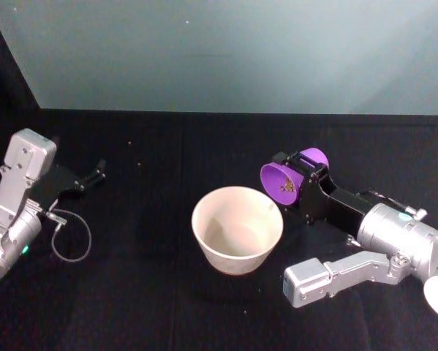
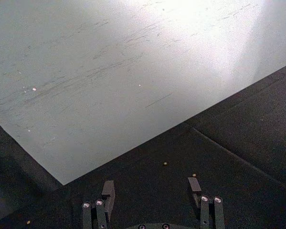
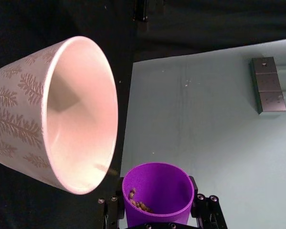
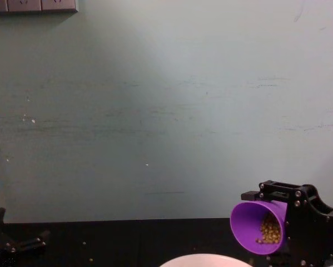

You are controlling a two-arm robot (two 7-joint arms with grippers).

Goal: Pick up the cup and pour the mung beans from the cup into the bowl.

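Observation:
My right gripper (image 1: 304,180) is shut on the purple cup (image 1: 292,178), held on its side above the table with its mouth toward the bowl (image 1: 237,228). Mung beans (image 4: 269,229) lie inside the tipped cup (image 4: 256,225). The right wrist view shows the cup (image 3: 157,193) between the fingers, beans (image 3: 139,205) against its lower wall, and the pale pink bowl (image 3: 61,119) with a leaf pattern just beside the cup's mouth. The bowl's inside looks bare. My left gripper (image 1: 94,172) hovers open at the far left, and in the left wrist view its fingers (image 2: 108,190) stand apart with nothing between them.
A black cloth (image 1: 153,307) covers the table, ending at a pale green wall (image 1: 226,51) behind. A few stray beans (image 2: 165,163) lie on the cloth near the left gripper. A looped cable (image 1: 69,238) hangs from the left arm.

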